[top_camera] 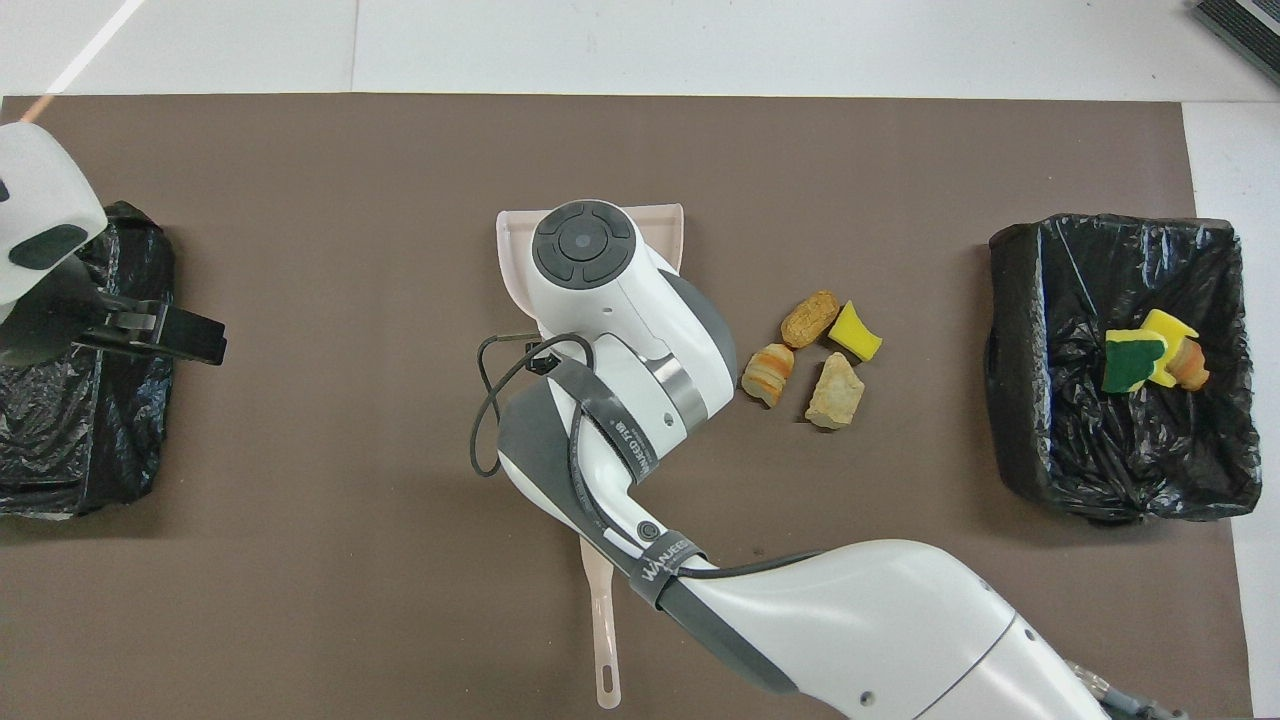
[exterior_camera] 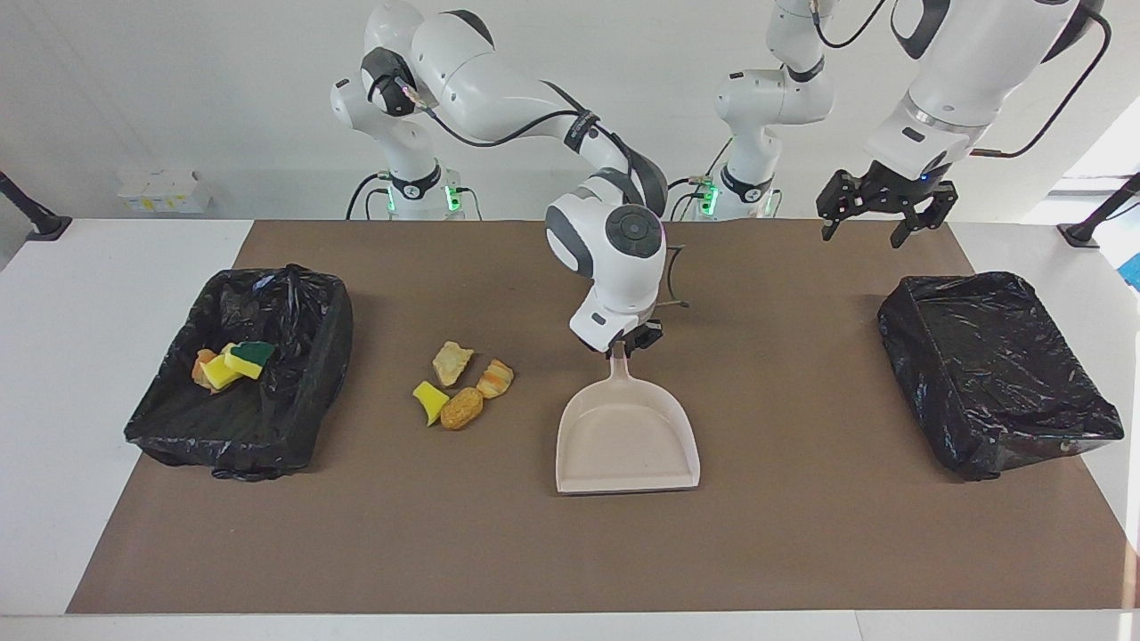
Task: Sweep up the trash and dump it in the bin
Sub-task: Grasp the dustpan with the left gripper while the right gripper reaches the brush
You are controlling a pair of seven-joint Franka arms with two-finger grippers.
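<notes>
Trash (exterior_camera: 461, 392) lies in two groups: four pieces rest on the brown mat (exterior_camera: 802, 552) and three sit inside the black-lined bin (exterior_camera: 331, 312) at the right arm's end of the table. The loose pieces (a beige chunk (exterior_camera: 452, 362), a striped orange lump (exterior_camera: 495, 378), a yellow sponge scrap (exterior_camera: 430, 401) and a brown lump (exterior_camera: 461, 408)) form a tight cluster between that bin and the beige dustpan (exterior_camera: 628, 436). The dustpan lies flat near the middle of the mat, handle pointing toward the robots, and holds no pieces. The right gripper (exterior_camera: 639, 340) is down at the top of the dustpan handle and grips it. The left gripper (exterior_camera: 886, 214) hangs spread wide with nothing in it, above the mat near a second black-lined bin (exterior_camera: 989, 374) at the left arm's end; the left arm waits.
</notes>
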